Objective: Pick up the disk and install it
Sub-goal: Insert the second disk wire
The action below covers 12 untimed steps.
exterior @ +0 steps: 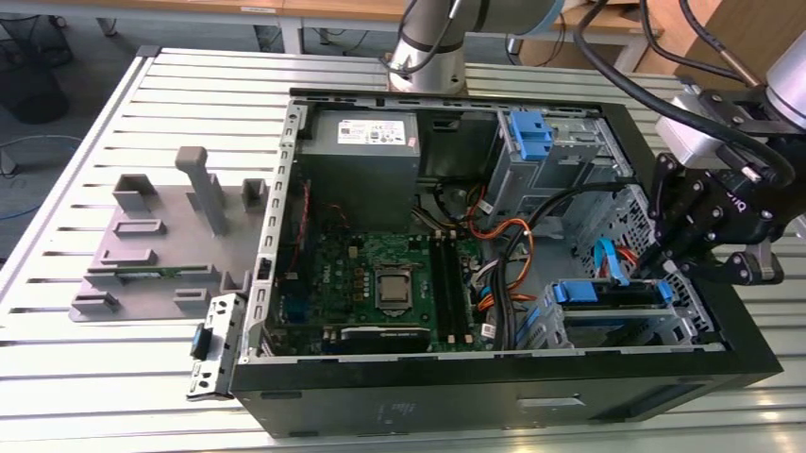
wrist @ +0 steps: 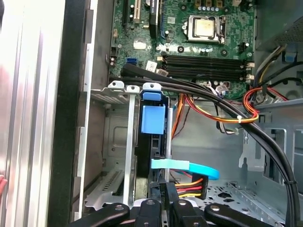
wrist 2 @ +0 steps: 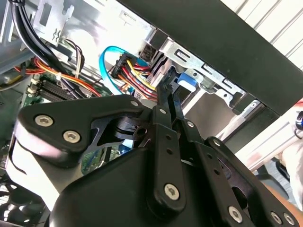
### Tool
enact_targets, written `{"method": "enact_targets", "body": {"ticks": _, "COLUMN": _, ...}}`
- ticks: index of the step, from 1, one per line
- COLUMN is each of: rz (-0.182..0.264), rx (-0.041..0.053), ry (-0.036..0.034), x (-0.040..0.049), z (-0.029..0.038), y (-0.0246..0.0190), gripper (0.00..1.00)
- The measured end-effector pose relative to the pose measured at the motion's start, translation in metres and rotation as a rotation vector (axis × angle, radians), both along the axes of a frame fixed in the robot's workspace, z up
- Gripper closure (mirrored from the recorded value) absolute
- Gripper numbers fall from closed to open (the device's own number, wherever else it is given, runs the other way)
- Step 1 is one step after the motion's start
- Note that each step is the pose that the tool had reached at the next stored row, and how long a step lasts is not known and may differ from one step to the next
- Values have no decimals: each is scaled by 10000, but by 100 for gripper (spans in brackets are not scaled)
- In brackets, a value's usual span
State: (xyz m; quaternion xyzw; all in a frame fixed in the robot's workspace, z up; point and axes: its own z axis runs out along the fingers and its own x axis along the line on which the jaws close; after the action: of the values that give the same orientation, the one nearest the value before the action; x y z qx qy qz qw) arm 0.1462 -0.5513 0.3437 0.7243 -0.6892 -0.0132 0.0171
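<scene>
No text is being made out legibly. Print is being carried on a white sticker point(exterior: 369, 131) on the grey box point(exterior: 361, 151), and markings are being shown on the motherboard point(wrist: 189, 42), but none of it is being resolved into readable words.

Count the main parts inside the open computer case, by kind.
power supply: 1
motherboard: 1
disk in blue bracket: 1
pale blue flat cable: 1
Total: 4
</scene>
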Motion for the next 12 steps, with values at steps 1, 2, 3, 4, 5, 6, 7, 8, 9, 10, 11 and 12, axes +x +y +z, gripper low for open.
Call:
{"method": "enact_targets", "body": {"ticks": 1, "rz": 50, "rx": -1, "ry": -12, "x": -3, "z": -2, "y": -3, "gripper": 84}}
{"method": "enact_targets", "body": {"ticks": 2, "rz": 99, "rx": -1, "ry": -25, "x": -6, "z": -5, "y": -5, "gripper": 84}}
{"method": "enact_targets", "body": {"ticks": 3, "rz": 154, "rx": 0, "ry": -40, "x": -9, "z": -8, "y": -8, "gripper": 84}}
{"method": "enact_targets", "body": {"ticks": 4, "rz": 203, "rx": -1, "ry": -54, "x": -12, "z": -11, "y": -10, "gripper": 84}}
{"method": "enact_targets", "body": {"ticks": 5, "rz": 248, "rx": -1, "ry": -69, "x": -15, "z": -14, "y": -12, "gripper": 84}}
{"method": "enact_targets", "body": {"ticks": 6, "rz": 292, "rx": -1, "ry": -86, "x": -18, "z": -17, "y": -14, "gripper": 84}}
{"method": "enact_targets", "body": {"ticks": 7, "rz": 333, "rx": -1, "ry": -105, "x": -22, "z": -21, "y": -16, "gripper": 84}}
{"method": "enact_targets", "body": {"ticks": 8, "rz": 374, "rx": -1, "ry": -124, "x": -25, "z": -24, "y": -19, "gripper": 84}}
{"method": "enact_targets", "body": {"ticks": 9, "rz": 413, "rx": -1, "ry": -143, "x": -28, "z": -27, "y": -21, "gripper": 84}}
{"method": "enact_targets", "body": {"ticks": 10, "rz": 451, "rx": -3, "ry": -165, "x": -33, "z": -30, "y": -23, "gripper": 84}}
{"method": "enact_targets", "body": {"ticks": 11, "rz": 486, "rx": -2, "ry": -185, "x": -38, "z": -33, "y": -24, "gripper": 84}}
{"method": "enact_targets", "body": {"ticks": 12, "rz": 517, "rx": -1, "ry": -207, "x": -43, "z": -35, "y": -25, "gripper": 84}}
